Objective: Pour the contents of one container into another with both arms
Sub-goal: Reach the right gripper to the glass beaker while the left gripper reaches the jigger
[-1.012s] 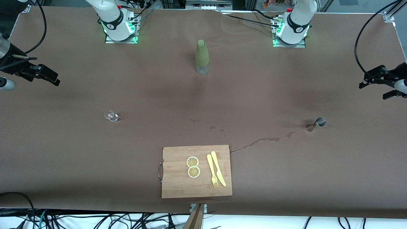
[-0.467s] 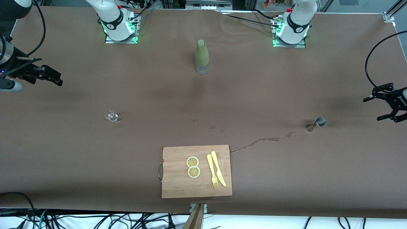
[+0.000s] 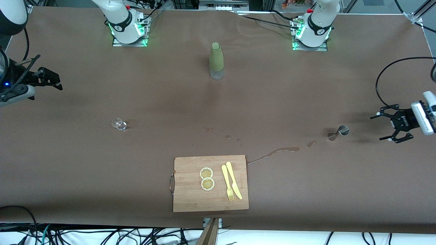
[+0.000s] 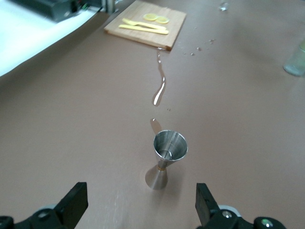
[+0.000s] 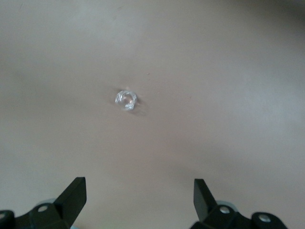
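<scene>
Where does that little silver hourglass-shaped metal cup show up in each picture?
Front view: silver hourglass-shaped metal cup stands beside the open left gripper.
Left wrist view: centre, ahead of the gripper.
Right wrist view: not in it.
Shared landmark: spilled liquid streak.

Your left gripper [image 3: 384,127] hung wide-fingered near the metal jigger [image 3: 340,131], with bare table between them. A spill [image 3: 274,153] ran from the jigger toward the cutting board [image 3: 210,200]. Your right gripper [image 3: 51,80], fingers spread, had open table down to the small glass [image 3: 119,124]. The bottle [image 3: 216,61] stood well apart from both.
</scene>
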You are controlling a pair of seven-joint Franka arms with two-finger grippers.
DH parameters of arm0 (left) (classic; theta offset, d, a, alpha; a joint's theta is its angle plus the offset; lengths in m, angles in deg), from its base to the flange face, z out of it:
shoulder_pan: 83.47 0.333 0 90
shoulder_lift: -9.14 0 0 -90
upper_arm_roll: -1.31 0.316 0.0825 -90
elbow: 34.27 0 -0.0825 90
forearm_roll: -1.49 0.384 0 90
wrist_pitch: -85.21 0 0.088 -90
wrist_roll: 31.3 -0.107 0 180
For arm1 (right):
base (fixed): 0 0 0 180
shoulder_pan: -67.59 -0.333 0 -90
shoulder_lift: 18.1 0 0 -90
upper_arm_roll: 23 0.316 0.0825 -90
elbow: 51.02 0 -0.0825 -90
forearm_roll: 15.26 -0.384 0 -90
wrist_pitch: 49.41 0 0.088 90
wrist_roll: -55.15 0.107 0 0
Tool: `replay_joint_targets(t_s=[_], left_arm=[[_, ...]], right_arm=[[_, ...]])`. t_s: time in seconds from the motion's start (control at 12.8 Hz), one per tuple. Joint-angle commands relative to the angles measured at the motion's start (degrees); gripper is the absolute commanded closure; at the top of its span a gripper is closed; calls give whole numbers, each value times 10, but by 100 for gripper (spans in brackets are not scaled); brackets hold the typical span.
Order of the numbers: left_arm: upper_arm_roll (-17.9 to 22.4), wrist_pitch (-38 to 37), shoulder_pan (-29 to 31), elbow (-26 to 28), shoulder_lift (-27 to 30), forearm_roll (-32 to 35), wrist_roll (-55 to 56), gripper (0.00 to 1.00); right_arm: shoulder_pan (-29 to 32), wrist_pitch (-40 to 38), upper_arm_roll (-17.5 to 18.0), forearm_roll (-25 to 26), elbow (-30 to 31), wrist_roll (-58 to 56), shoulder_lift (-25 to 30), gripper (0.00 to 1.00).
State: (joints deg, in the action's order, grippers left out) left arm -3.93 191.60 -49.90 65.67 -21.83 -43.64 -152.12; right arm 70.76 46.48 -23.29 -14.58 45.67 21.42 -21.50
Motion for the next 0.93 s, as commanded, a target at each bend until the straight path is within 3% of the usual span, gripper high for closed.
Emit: replay_joint_targets(t_s=[0.0,0.31,0.62,0.86], left_arm=[[-3,-10,0,-17,-55,-37,-117,0],[-3,-37,-14,-12,-109,-86,-230,0],[-3,-52,-26,-13,-146,-137,-294,0],[-2,-50,-33,-17,-152,-151,-297,0]], right_arm=[[10,-9,-5,-13,-7,-183,-21,0],[69,-4,-8,-133,-7,-407,-86,0],[155,-10,-8,-308,-21,-701,-235,0],[171,-12,-7,-365,-26,-802,-296,0]])
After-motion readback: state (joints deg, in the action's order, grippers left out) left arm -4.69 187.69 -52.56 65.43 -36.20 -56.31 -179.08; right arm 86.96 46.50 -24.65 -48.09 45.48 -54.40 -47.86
